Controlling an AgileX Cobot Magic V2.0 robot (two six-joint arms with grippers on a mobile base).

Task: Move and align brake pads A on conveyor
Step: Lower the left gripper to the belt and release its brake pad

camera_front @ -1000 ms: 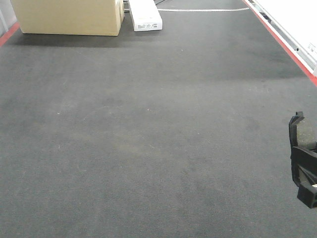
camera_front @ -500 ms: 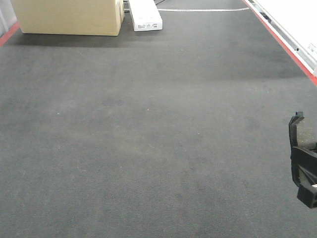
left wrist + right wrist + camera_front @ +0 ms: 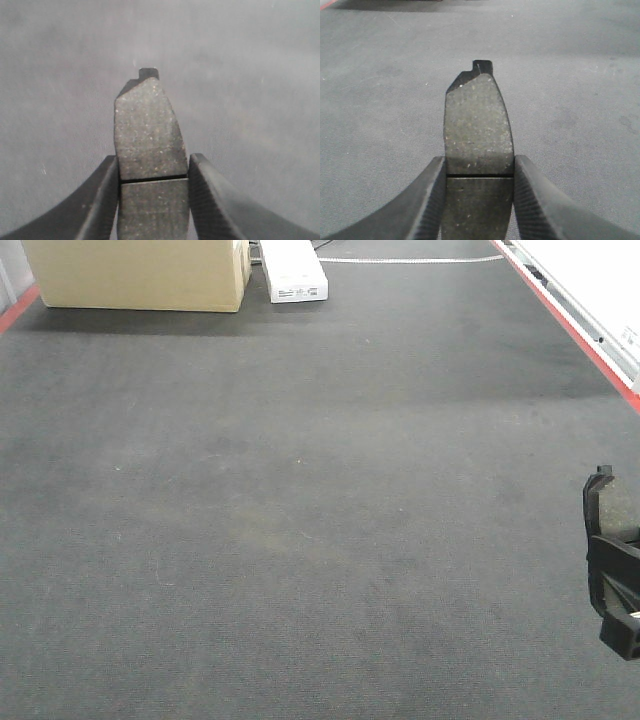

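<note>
In the left wrist view my left gripper [image 3: 153, 165] is shut on a brake pad A [image 3: 147, 125], grey friction face up with its cross groove between the fingers, held over the dark conveyor belt [image 3: 250, 75]. In the right wrist view my right gripper [image 3: 479, 165] is shut on a second brake pad A [image 3: 477, 120] in the same way. In the front view only the right gripper [image 3: 614, 555] shows, at the right edge with its pad [image 3: 612, 505] over the conveyor [image 3: 300, 490]. The left gripper and the other pads are out of that view.
A cardboard box [image 3: 140, 275] and a white box [image 3: 293, 270] stand at the belt's far end. A red edge strip [image 3: 570, 325] runs along the right side, with a white surface [image 3: 600, 270] beyond it.
</note>
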